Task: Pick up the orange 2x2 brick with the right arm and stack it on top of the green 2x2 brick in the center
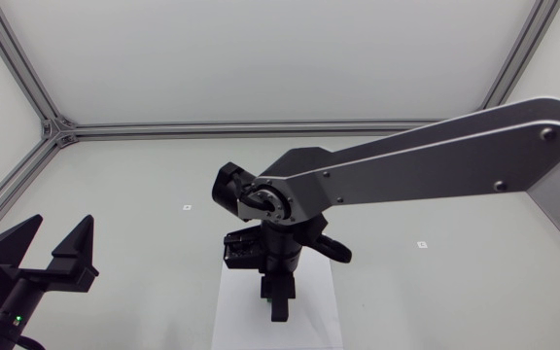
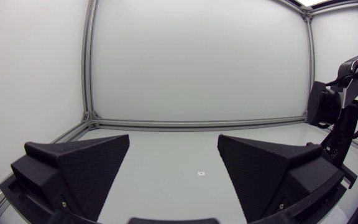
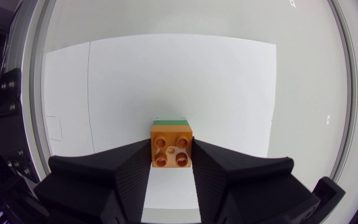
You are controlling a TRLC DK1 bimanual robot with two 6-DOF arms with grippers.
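Note:
In the right wrist view the orange 2x2 brick (image 3: 172,144) sits studs-up between the two fingers of my right gripper (image 3: 171,150), which is shut on it from both sides. A strip of the green brick (image 3: 171,122) shows just behind and under the orange one; whether the two touch cannot be told. From above, my right gripper (image 1: 278,303) points down over the white sheet (image 1: 233,313) at the table's middle and hides both bricks. At the table's left, my left gripper (image 1: 54,251) stands open and holds nothing.
The white sheet (image 3: 229,81) spreads around the bricks. Small square markers (image 1: 187,207) (image 1: 421,244) lie on the table. The left wrist view shows my right arm (image 2: 337,118) ahead of the open left gripper (image 2: 173,155), off to one side. A metal frame borders the table.

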